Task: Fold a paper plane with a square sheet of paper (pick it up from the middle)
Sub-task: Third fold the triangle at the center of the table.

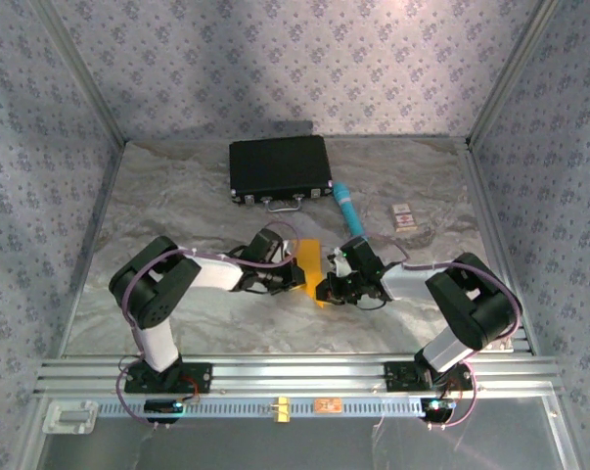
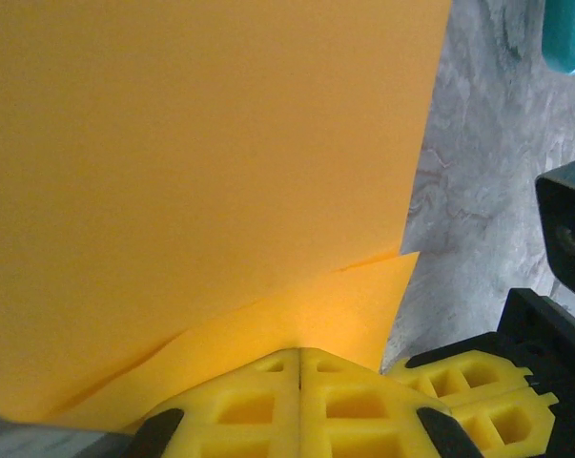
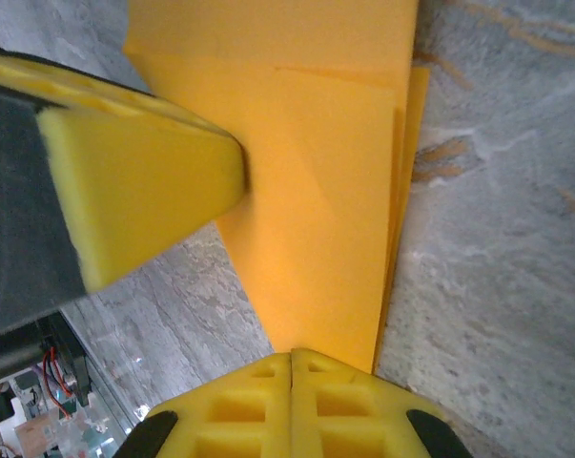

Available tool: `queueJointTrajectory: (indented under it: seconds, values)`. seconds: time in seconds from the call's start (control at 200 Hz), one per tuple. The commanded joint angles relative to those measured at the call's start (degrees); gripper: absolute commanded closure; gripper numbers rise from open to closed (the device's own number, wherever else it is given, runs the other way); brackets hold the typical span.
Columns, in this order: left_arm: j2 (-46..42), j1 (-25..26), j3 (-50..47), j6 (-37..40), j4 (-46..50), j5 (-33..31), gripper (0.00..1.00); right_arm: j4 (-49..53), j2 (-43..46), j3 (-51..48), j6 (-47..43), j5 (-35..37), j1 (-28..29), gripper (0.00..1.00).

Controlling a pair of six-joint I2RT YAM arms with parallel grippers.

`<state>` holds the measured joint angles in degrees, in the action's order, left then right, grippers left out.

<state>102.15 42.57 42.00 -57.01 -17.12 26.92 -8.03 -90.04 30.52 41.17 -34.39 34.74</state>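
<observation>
the top view places the left hand (image 1: 285, 277) and right hand (image 1: 334, 287) meeting at the folded orange paper (image 1: 310, 257) in the middle of the surface (image 1: 177, 206), with a black case (image 1: 280, 168), teal tube (image 1: 348, 206) and small card (image 1: 403, 216) behind. the left wrist view shows the left hand's fingers (image 2: 258, 405) pressed together, on top of the paper's layered edge. the right wrist view shows the right hand pinched tight on a narrow corner.

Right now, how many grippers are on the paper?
2. Left gripper is shut at the left edge of the folded orange paper; right gripper is shut at its near tip. Whether either actually pinches a layer is hidden.
</observation>
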Motion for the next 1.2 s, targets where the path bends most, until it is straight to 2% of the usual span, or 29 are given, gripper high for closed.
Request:
queueJointTrajectory:
  seconds: [0.0, 0.66, 0.86, 1.029, 1.194]
  values:
    - [-1.1, -2.7, -1.7, 2.0, 1.1, -2.7, 0.95, 5.6, -2.1, -1.8, 0.3, 3.5, -0.6, 1.00]
    - [-3.5, -9.2, -1.1, 5.4, 11.5, -4.3, 0.96, 6.0, -1.5, -1.7, -0.2, 3.2, -0.6, 1.00]
    - [-5.1, -9.0, 0.1, 5.0, 12.4, -3.9, 0.97, 5.9, -1.2, -1.5, -0.5, 2.9, -0.6, 1.00]
    - [-9.3, -8.0, 1.9, 6.8, 16.3, -7.0, 0.95, 6.1, -1.3, -1.2, -1.0, 2.5, -0.6, 1.00]
    - [-10.9, -5.2, 3.9, 8.3, 17.4, -7.5, 0.93, 6.5, -1.0, -1.0, -1.1, 2.6, -0.6, 1.00]
